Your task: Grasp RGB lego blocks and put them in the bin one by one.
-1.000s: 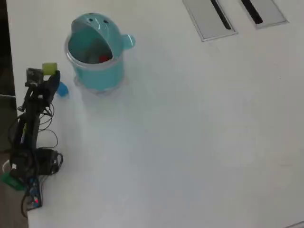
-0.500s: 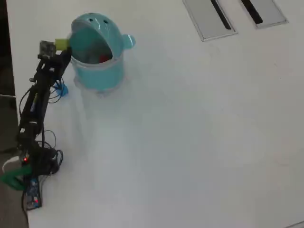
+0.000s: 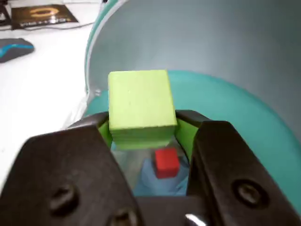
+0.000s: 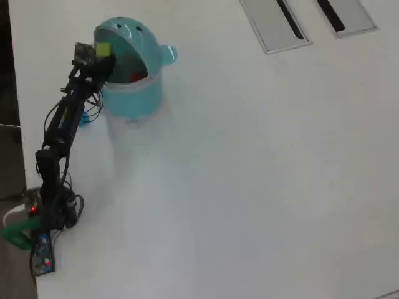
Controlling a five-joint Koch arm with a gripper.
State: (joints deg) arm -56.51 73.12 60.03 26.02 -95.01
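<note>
1. Step in hand: carrying the yellow-green block (image 3: pixel 141 106) to the bin (image 4: pixel 134 96). Judged as the second of three deposits, since one block already lies inside and one is still on the table.
2. Gripper (image 3: pixel 143 129): the black jaws are closed on the yellow-green block, pinching its lower sides; most of the cube stands proud above them. In the overhead view the gripper (image 4: pixel 100 53) sits at the left edge of the bin's mouth, with the block (image 4: pixel 103 48) at its tip.
3. Bin: teal, round, with a domed hood at the back and a pale rim. The wrist view looks straight into its opening, the hood's inner wall filling the background.
4. Bin contents: one red block (image 3: pixel 166 163), seen below the held cube in the wrist view and as a red spot (image 4: pixel 136 77) inside the mouth from above. A pale blue patch beneath the red block in the wrist view cannot be identified.
5. Blue block (image 4: pixel 84 118): on the table (image 4: pixel 249 187) just left of the bin's base, partly hidden by the arm.
6. Next move, as a judgement: bring the cube further over the opening, clear of the rim, then open the jaws so that it drops inside.
</note>
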